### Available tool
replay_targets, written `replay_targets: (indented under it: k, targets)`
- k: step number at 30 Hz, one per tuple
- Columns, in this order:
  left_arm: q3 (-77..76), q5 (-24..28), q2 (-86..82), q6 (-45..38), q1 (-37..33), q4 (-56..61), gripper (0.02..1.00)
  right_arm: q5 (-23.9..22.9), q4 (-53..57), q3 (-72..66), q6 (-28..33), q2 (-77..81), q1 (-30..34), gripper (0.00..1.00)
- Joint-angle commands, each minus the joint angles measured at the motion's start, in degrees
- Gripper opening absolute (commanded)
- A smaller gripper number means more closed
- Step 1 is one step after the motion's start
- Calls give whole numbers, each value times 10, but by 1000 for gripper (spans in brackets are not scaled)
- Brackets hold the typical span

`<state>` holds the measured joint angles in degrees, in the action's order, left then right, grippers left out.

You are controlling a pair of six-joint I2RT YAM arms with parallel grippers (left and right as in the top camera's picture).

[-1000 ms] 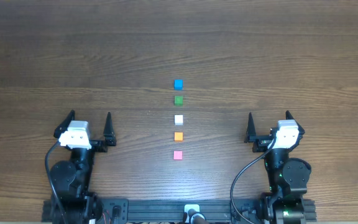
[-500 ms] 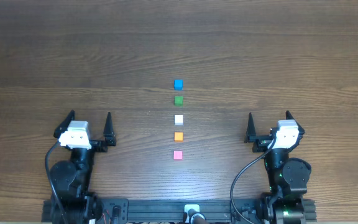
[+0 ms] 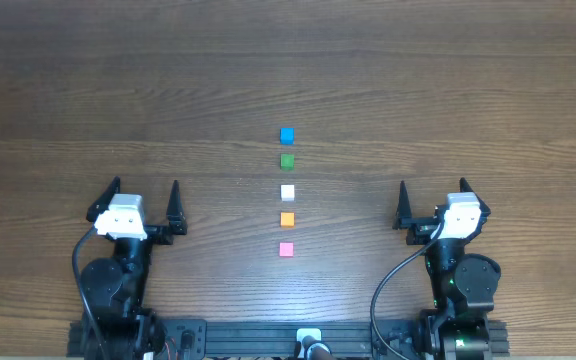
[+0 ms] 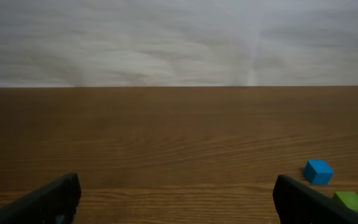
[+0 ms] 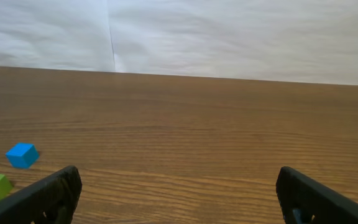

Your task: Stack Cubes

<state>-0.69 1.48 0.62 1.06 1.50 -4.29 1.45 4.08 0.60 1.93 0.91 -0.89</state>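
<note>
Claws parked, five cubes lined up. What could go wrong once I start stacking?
1. The green cube, white cube and orange cube sit close in one line, so a claw finger lowering on one may nudge its neighbour.
2. The left claw and right claw flank that same line; reaching in together, they might collide.

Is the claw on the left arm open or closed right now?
Open. The left gripper has its two fingers spread wide apart, with nothing held between them.
</note>
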Motion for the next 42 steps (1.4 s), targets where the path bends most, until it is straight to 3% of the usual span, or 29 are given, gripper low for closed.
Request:
replay_targets:
  k: [1, 18, 24, 32, 42]
  targets:
    - [3, -5, -2, -8, 3, 0, 1000, 6, 0, -3, 3, -6, -3, 991]
    - [3, -11, -2, -8, 3, 0, 1000, 6, 1, -3, 3, -6, -3, 993]
    - [-27, 15, -1, -2, 10, -6, 1000, 6, 0, -3, 3, -6, -3, 991]
    - [-271, 2, 94, 70, 60, -197, 1000, 6, 0, -3, 3, -6, -3, 991]
    - [-647, 51, 399, 107, 251, -483, 1000, 6, 1, -3, 3, -6, -3, 991]
